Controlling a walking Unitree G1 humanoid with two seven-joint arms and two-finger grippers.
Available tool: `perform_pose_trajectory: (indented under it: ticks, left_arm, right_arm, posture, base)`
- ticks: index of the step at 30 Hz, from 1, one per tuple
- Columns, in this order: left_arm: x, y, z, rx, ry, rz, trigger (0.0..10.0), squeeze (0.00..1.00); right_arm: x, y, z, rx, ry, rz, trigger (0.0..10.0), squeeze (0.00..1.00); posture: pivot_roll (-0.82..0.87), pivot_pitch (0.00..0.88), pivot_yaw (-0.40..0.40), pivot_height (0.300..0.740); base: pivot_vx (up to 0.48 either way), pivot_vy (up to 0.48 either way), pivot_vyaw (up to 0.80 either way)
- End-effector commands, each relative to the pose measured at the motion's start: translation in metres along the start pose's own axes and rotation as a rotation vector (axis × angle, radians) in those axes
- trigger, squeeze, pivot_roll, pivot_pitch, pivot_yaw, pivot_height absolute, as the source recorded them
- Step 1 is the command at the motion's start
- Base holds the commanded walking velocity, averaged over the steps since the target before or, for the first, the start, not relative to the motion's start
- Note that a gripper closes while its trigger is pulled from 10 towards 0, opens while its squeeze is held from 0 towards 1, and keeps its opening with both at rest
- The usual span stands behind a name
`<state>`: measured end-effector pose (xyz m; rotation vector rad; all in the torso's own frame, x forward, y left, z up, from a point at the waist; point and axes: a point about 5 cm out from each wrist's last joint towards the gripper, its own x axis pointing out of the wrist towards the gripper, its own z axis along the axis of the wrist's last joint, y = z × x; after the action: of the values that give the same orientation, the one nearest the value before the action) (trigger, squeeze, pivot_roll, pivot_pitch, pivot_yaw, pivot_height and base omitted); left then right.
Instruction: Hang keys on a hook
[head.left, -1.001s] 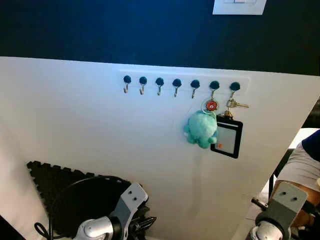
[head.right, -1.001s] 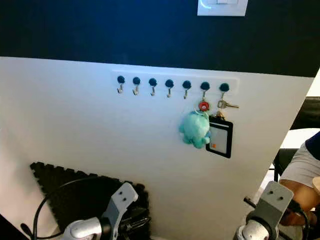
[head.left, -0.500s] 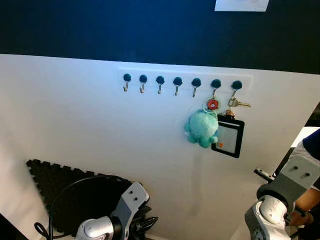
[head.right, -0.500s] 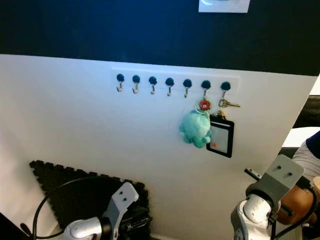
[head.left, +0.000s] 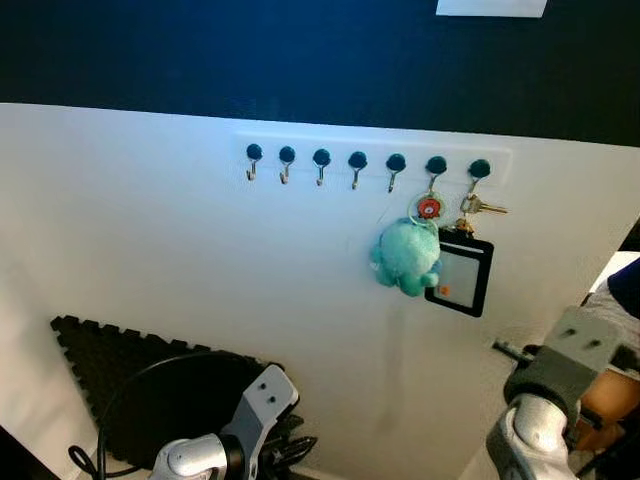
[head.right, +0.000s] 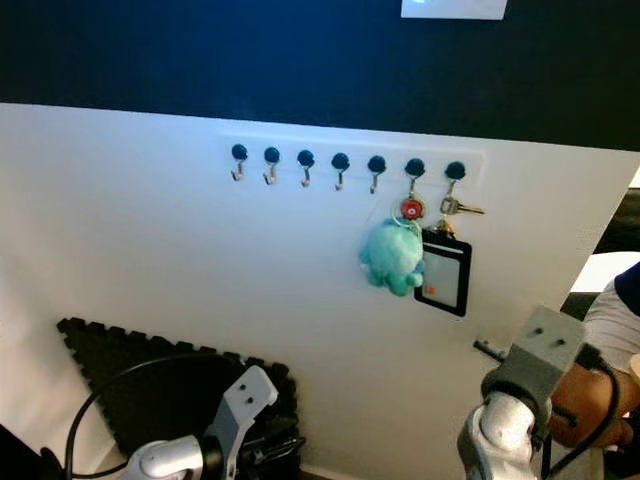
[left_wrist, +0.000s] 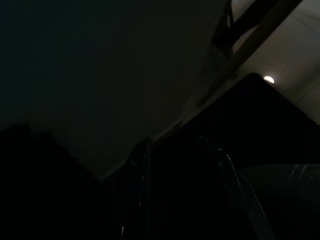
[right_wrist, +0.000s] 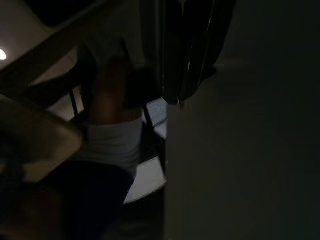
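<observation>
A row of several dark-knobbed hooks (head.left: 365, 160) runs across the white wall panel (head.left: 180, 250). On the sixth hook from the left hangs a key ring with a red tag (head.left: 429, 208) and a teal plush octopus (head.left: 405, 258). The last hook carries a brass key (head.left: 482, 208) and a black card holder (head.left: 462, 275). My right arm (head.left: 560, 370) is raised at the lower right, below the card holder. Its gripper (right_wrist: 180, 97) is shut and holds nothing. My left gripper (head.left: 290, 445) hangs idle at the bottom left, shut.
A black foam mat (head.left: 110, 370) leans low against the wall, behind my left arm. A person (head.left: 622, 300) sits at the right edge, their leg (head.left: 605, 395) close to my right arm. A white switch plate (head.left: 490, 7) is on the dark wall above.
My right arm has come up from the bottom edge and turned at the wrist. The camera has shifted slightly. The keys and plush hang as before.
</observation>
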<state>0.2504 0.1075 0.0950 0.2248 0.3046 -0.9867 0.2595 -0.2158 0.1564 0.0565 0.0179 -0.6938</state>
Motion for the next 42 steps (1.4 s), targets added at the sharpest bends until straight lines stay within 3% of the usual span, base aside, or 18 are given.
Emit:
perform_pose_trajectory:
  ticks: [1,2,3,4,6,12,13,14,15,18,20,25,29,31,34,39,42]
  left_arm:
    - [-0.005,-0.001,-0.006,-0.004,0.035,-0.014,10.0,0.0]
    - [-0.005,-0.002,-0.006,-0.005,0.035,-0.016,10.0,0.0]
    - [-0.005,-0.002,-0.006,-0.005,0.035,-0.016,10.0,0.0]
    - [-0.005,-0.002,-0.006,-0.007,0.034,-0.016,10.0,0.0]
    - [-0.005,-0.002,-0.006,-0.007,0.034,-0.016,10.0,0.0]
    - [-0.006,-0.001,-0.006,-0.007,0.039,-0.019,10.0,0.0]
    - [-0.007,-0.001,-0.006,-0.007,0.041,-0.022,10.0,0.0]
    - [-0.007,-0.001,-0.006,-0.007,0.041,-0.022,10.0,0.0]
    - [-0.007,0.0,-0.006,-0.006,0.043,-0.024,10.0,0.0]
    - [-0.007,0.001,-0.004,0.009,0.038,-0.023,10.0,0.0]
    - [-0.007,0.001,-0.004,0.009,0.038,-0.023,10.0,0.0]
    - [-0.006,0.001,-0.002,0.014,0.032,-0.026,10.0,0.0]
    - [-0.006,0.002,-0.001,0.016,0.028,-0.026,10.0,0.0]
    - [-0.007,0.002,0.0,0.017,0.024,-0.029,10.0,0.0]
    - [-0.006,0.001,0.0,0.018,0.021,-0.031,10.0,0.0]
    - [-0.005,0.002,0.001,0.022,0.015,-0.027,10.0,0.0]
    - [-0.005,0.005,0.003,0.027,0.003,-0.002,10.0,0.0]
  right_arm:
    - [-0.005,0.001,-0.008,-0.051,0.04,0.054,10.0,0.0]
    - [-0.011,0.003,-0.027,-0.108,0.131,0.149,10.0,0.0]
    - [-0.011,0.003,-0.027,-0.108,0.131,0.149,10.0,0.0]
    - [-0.016,0.006,-0.041,-0.19,0.197,0.255,10.0,0.0]
    - [-0.018,0.008,-0.046,-0.226,0.221,0.31,10.0,0.0]
    - [-0.017,0.016,-0.05,-0.39,0.24,0.457,10.0,0.0]
    - [-0.019,0.022,-0.052,-0.49,0.253,0.563,10.0,0.0]
    - [-0.019,0.022,-0.052,-0.49,0.253,0.563,10.0,0.0]
    - [-0.018,0.026,-0.05,-0.524,0.272,0.649,10.0,0.0]
    - [-0.011,0.041,-0.024,-0.689,0.163,0.856,10.0,0.0]
    - [-0.011,0.041,-0.024,-0.689,0.163,0.856,10.0,0.0]
    - [-0.017,0.06,0.006,-0.784,0.035,1.14,10.0,0.0]
    - [-0.023,0.068,0.021,-0.801,-0.014,1.258,10.0,0.0]
    - [-0.042,0.075,0.036,-0.816,-0.079,1.474,10.0,0.0]
    - [-0.056,0.076,0.04,-0.821,-0.117,1.616,10.0,0.0]
    - [-0.061,0.076,0.043,-0.813,-0.145,1.673,10.0,0.0]
    - [-0.061,0.08,0.055,-0.717,-0.197,1.658,10.0,0.0]
  posture:
    - [0.01,0.15,0.012,0.74]
    - [0.01,0.149,0.01,0.74]
    - [0.01,0.149,0.01,0.74]
    - [0.02,0.149,0.008,0.74]
    - [0.02,0.149,0.008,0.74]
    - [0.01,0.147,0.011,0.74]
    - [0.02,0.145,0.015,0.74]
    - [0.02,0.145,0.015,0.74]
    - [0.02,0.145,0.017,0.74]
    - [0.01,0.142,0.019,0.74]
    - [0.01,0.142,0.019,0.74]
    - [0.01,0.137,0.017,0.74]
    - [0.02,0.134,0.012,0.74]
    - [0.02,0.129,0.009,0.74]
    - [0.02,0.127,0.007,0.74]
    - [0.02,0.124,0.008,0.74]
    - [0.01,0.121,0.009,0.74]
  base:
    - [0.0,0.0,0.0]
    - [0.0,0.0,0.0]
    - [0.0,0.0,0.0]
    - [0.0,0.0,0.0]
    - [0.0,0.0,0.0]
    - [0.0,0.0,0.0]
    - [0.0,0.0,0.0]
    - [0.0,0.0,0.0]
    - [0.0,0.0,0.0]
    - [0.0,0.0,0.0]
    - [0.0,0.0,0.0]
    - [0.0,0.0,0.0]
    - [0.0,0.0,0.0]
    - [0.0,0.0,0.0]
    - [0.0,0.0,0.0]
    - [0.0,0.0,0.0]
    - [0.0,0.0,0.0]
